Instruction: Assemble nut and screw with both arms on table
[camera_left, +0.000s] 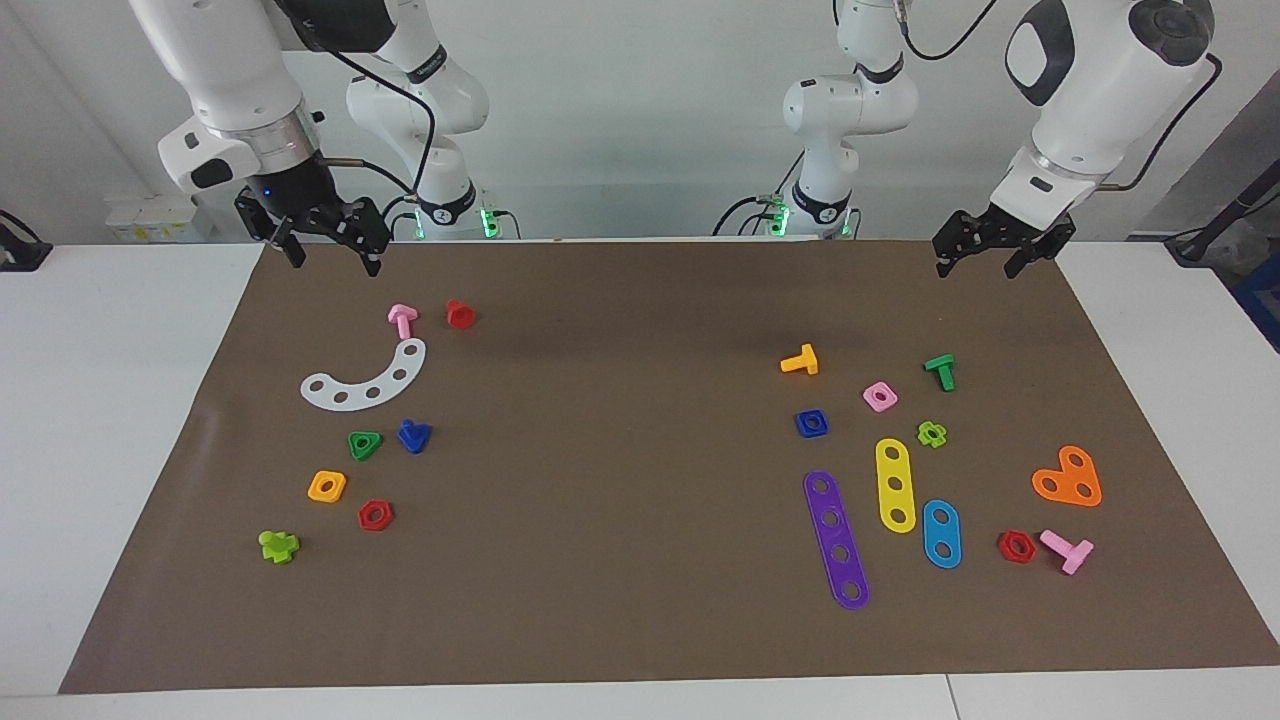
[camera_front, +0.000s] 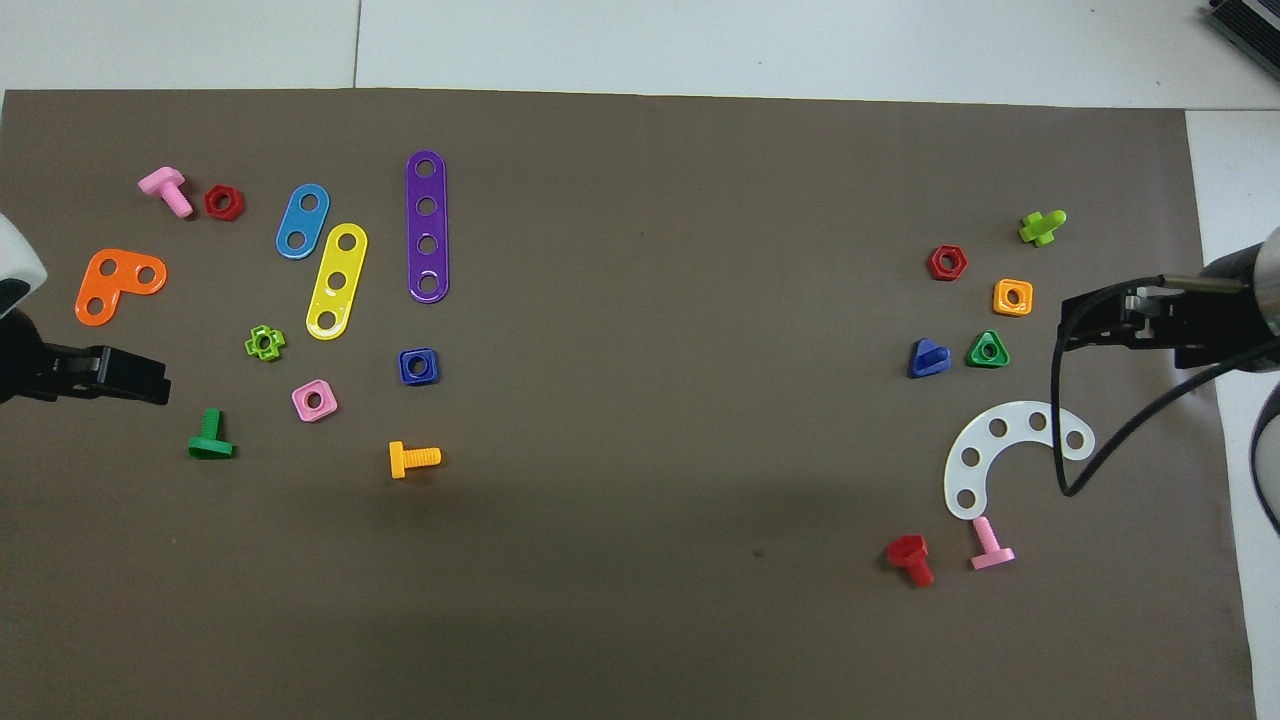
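My worktop (camera_left: 120, 420) is white, with a wide matte brown mat (camera_left: 640, 520) covering most of it. Both my white arms hang over the mat's two ends. My left gripper (camera_left: 988, 258) is over the middle of the left arm's end, jaws spread wide, holding and touching nothing. My right gripper (camera_left: 330, 252) is over the middle of the right arm's end, jaws equally apart and empty. The screw (camera_left: 414, 436), glossy blue plastic with a triangular head, lies toward the right arm's end, just beside a green triangular nut (camera_left: 364, 445). The nut (camera_left: 812, 423), a blue rounded square with a round hole, lies toward the left arm's end, beside a pink square nut (camera_left: 880, 396).
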